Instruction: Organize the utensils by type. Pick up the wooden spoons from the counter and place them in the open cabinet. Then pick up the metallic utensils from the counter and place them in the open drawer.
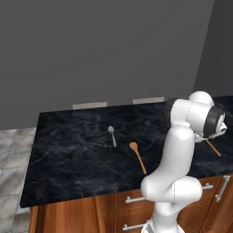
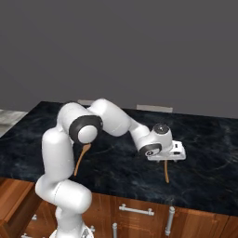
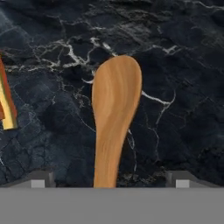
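hovering low over a wooden spoon (image 3: 114,118) on the right part of the black counter (image 1: 68,150), gripper (image 3: 109,179) spread wide with nothing between the jaws, one dark fingertip either side of the spoon's handle in the hand view. looks like the first step, the approach for the grasp of a wooden spoon, not yet closed on it. spoon lying flat on the marble, bowl away from the hand, handle running back under the wrist; in the right base view its handle end (image 2: 167,174) poking out below the gripper (image 2: 166,157) toward the counter's front edge. second wooden spoon (image 1: 137,156) lying further left, near the middle of the slab, and the small metal spoon (image 1: 112,135) just beyond it, apart from it, both untouched. none of the utensils put away yet, so barely begun, judging from how things lie. next move calls for a short straight descent, keeping the handle centred between the fingers, then a firm close on a thin, flat handle that could slip or pivot, then a lift clear of the counter before swinging toward the cabinet. whether the fingertips already touch the marble, cannot tell.
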